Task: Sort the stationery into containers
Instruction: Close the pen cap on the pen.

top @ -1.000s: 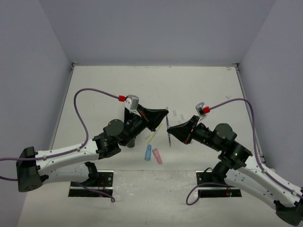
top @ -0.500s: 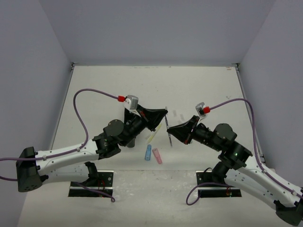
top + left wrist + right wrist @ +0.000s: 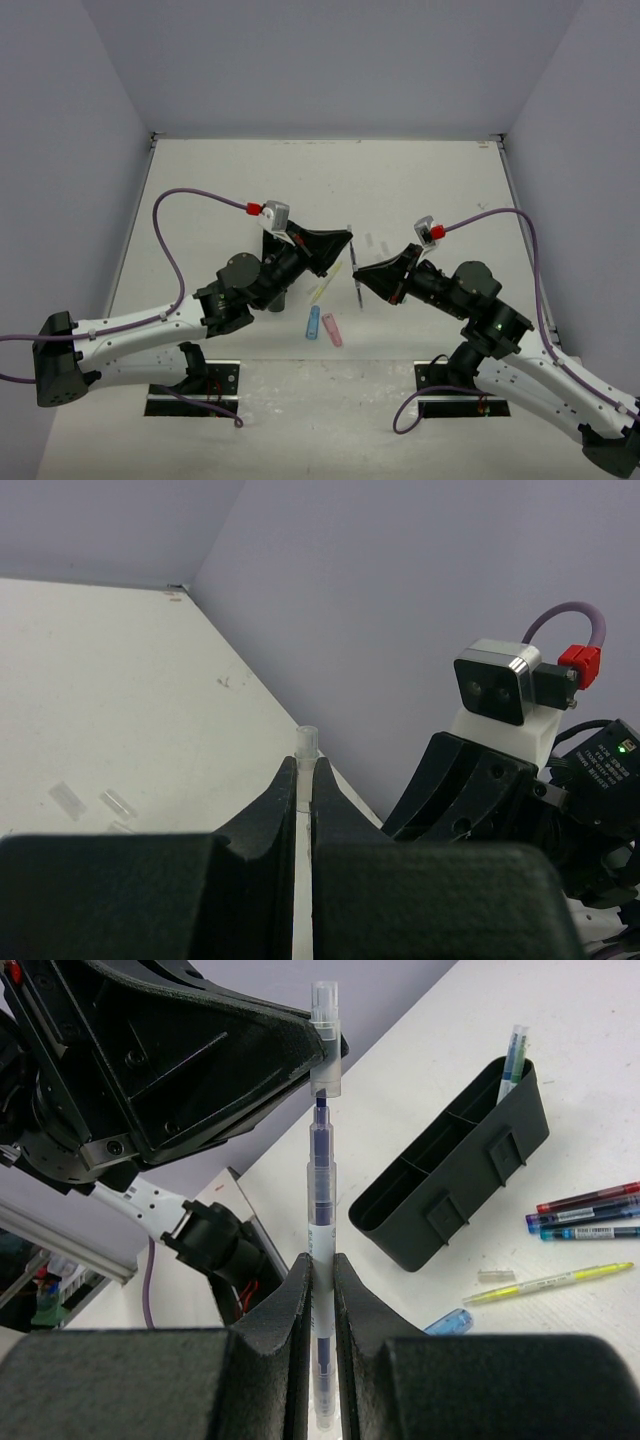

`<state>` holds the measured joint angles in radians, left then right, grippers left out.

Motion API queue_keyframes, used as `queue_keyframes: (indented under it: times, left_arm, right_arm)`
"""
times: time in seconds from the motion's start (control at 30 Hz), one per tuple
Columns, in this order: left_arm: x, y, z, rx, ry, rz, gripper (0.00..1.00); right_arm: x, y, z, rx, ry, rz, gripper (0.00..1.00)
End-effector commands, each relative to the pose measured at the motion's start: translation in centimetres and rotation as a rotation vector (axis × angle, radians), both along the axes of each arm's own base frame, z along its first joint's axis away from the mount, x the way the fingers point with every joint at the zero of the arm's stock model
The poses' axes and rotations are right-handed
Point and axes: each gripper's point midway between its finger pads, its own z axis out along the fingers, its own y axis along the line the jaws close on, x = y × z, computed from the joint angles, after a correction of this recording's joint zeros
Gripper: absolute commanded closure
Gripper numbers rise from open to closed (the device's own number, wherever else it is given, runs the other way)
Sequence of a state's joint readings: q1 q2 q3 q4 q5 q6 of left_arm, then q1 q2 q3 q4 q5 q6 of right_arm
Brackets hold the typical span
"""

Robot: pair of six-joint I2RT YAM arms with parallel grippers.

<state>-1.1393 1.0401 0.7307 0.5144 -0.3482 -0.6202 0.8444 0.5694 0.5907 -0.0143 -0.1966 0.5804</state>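
Note:
My right gripper (image 3: 320, 1258) is shut on a blue pen (image 3: 321, 1190) that stands upright between its fingers. The pen's clear cap (image 3: 326, 1035) is pinched in my left gripper (image 3: 307, 763), and the bare nib shows just under the cap. From above, the two grippers meet tip to tip, left gripper (image 3: 347, 236) and right gripper (image 3: 358, 272). The black organiser (image 3: 450, 1175) lies on the table with two pens (image 3: 513, 1060) standing in its far compartment. Beside it lie red and blue pens (image 3: 588, 1212), a yellow-green pen (image 3: 550, 1282) and a chunky blue piece (image 3: 447, 1322).
A blue piece (image 3: 313, 323) and a pink piece (image 3: 332, 329) lie near the table's front edge, with a yellow-green pen (image 3: 325, 285) behind them. Loose clear caps (image 3: 372, 240) lie mid-table. Grey walls close in three sides. My left arm hides most of the organiser from above.
My left gripper has crept slightly left with the cap. The right arm and its pen have stayed put.

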Motion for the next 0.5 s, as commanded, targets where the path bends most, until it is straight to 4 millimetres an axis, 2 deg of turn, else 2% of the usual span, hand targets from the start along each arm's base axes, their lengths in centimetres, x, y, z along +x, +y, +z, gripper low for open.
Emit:
queue_keyframes:
  times: [0.0,0.3,0.47]
  left_arm:
    - [-0.2,0.2,0.8,-0.04,-0.002,-0.009,1.0]
    - [-0.7,-0.3,0.1,-0.059,0.017,-0.045,1.0]
    - [-1.0,-0.3,-0.6,-0.072,0.038,-0.063,1.0]
  right_arm:
    - [0.4,-0.1,2.7,0.044,-0.063,-0.019,1.0]
    - [1.1,0.1,4.5,0.048,-0.088,-0.04,1.0]
    - [1.9,-0.5,6.5,0.08,-0.115,-0.1,1.0]
